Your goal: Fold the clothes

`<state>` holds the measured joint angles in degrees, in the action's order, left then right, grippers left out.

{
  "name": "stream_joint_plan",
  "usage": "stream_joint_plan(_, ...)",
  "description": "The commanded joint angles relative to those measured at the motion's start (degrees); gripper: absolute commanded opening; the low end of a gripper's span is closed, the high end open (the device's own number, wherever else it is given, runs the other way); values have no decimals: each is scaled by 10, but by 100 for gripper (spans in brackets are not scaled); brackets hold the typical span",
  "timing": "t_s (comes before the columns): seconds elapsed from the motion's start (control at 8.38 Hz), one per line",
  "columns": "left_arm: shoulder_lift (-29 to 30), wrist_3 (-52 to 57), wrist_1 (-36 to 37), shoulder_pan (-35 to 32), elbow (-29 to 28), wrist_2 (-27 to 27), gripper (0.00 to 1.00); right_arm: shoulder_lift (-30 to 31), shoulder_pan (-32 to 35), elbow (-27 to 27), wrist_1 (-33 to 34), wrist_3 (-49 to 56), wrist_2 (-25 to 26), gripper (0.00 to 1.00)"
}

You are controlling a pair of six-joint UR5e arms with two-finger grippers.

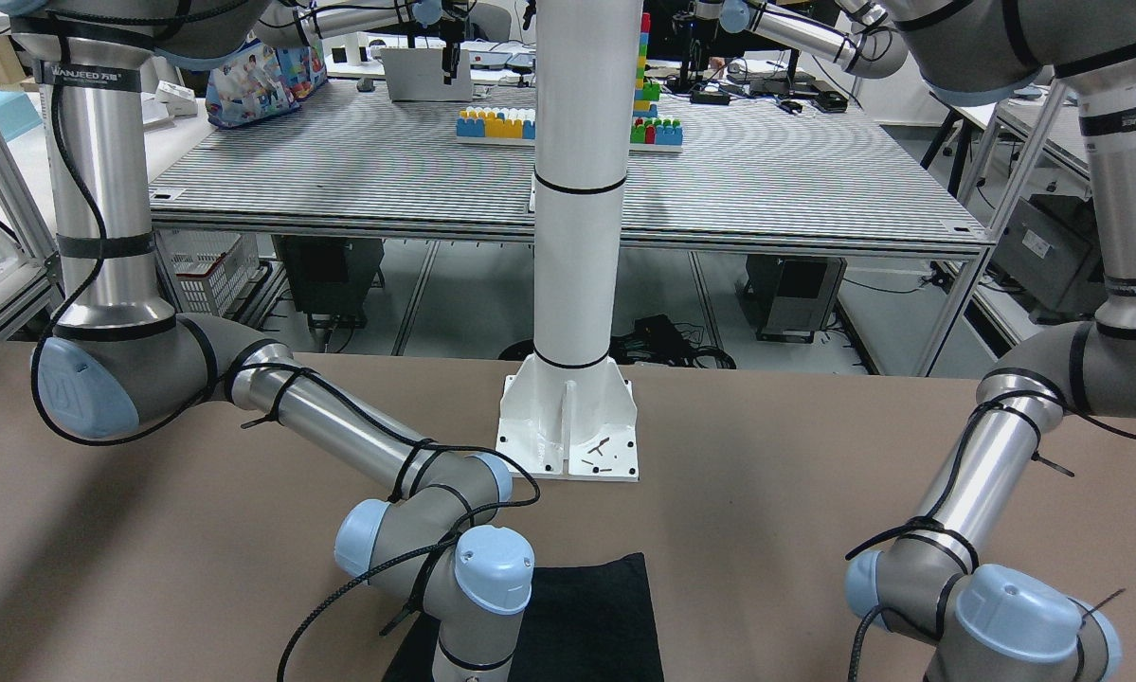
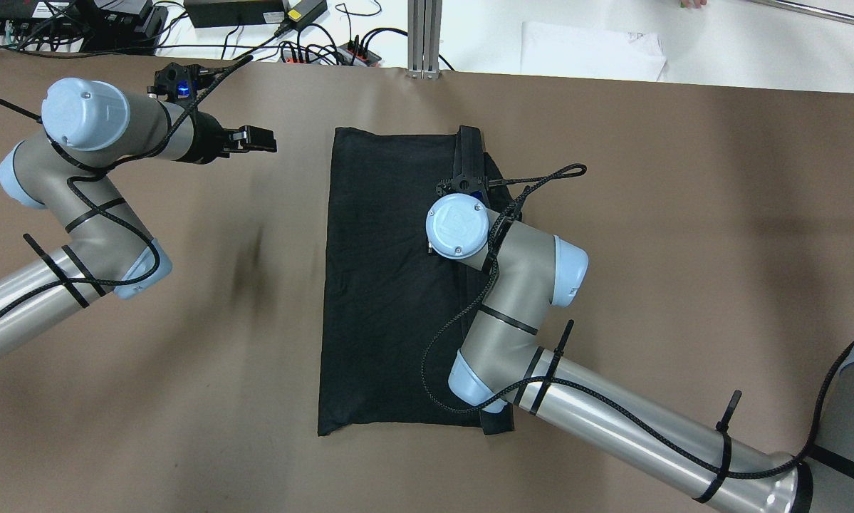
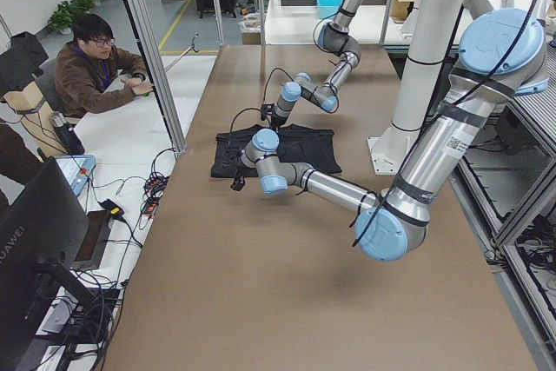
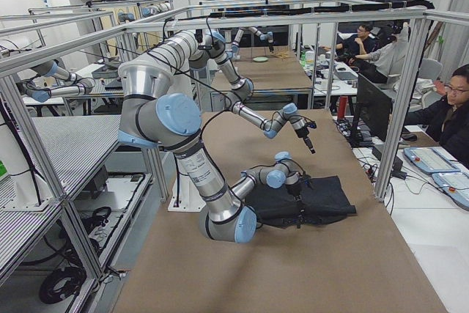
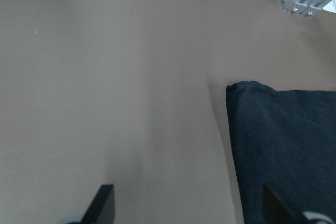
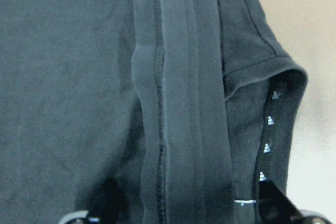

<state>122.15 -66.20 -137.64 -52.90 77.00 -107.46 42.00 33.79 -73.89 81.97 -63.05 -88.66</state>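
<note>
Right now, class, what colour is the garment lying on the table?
The garment is plain black, clearest in the overhead exterior view.

Garment [image 2: 391, 285] lies on table [image 2: 683, 249], right gripper [image 2: 467, 153] above, left gripper [image 2: 259, 139] beside.

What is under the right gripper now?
The right gripper hangs over the black garment, above its folded hemmed strip. The table beneath that fabric is covered; any layers under it cannot be seen.
</note>
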Motion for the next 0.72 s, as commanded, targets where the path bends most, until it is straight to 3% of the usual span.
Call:
stream_joint_plan(0.0,1,-4,-1,2,0,16,100,3,5,1,-1,12,0,94)
stream_joint_plan(0.6,0,-5,-1,3,1,17,100,11,15,0,-3,41,0,94)
